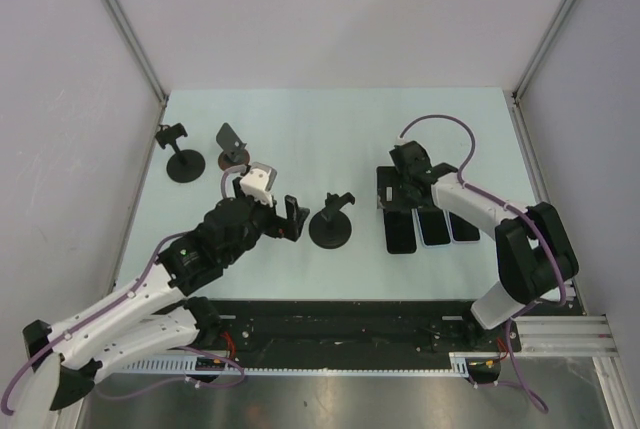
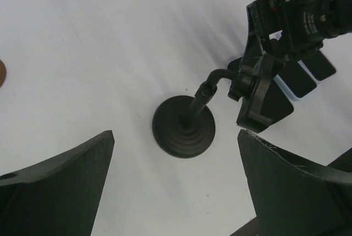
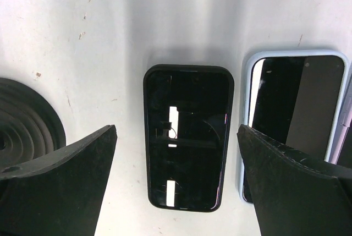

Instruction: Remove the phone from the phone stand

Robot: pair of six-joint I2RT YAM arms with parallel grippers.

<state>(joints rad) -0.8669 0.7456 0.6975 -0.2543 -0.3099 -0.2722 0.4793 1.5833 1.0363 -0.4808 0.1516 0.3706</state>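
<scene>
The right gripper [image 3: 176, 129] hangs over the right half of the table [image 1: 330, 129] with its 2 fingers spread wide, holding nothing; directly beneath it, framed between the fingers without touching them, the black phone [image 3: 188, 137] lies flat, screen up, on the surface. The phone is off its holder; just to its right lies a blue-cased phone [image 3: 294, 126], close alongside it, and a 3rd phone [image 1: 463, 226] lies beyond that, the 3 making a row.

The phone stand [image 1: 332, 224] sits near the middle of the table, just left of the black phone; its round base rests on the surface, its curved neck rises to a cradle [image 2: 258, 95] that carries nothing.

The left gripper [image 2: 176, 134] is likewise wide apart and empty; it hovers close to the stand on its left side, and in the left wrist view the base lies between the 2 fingers, clear of both.

2 more stands [image 1: 183, 161] [image 1: 235, 154] are at the far left of the table, one of them close to the left gripper.
</scene>
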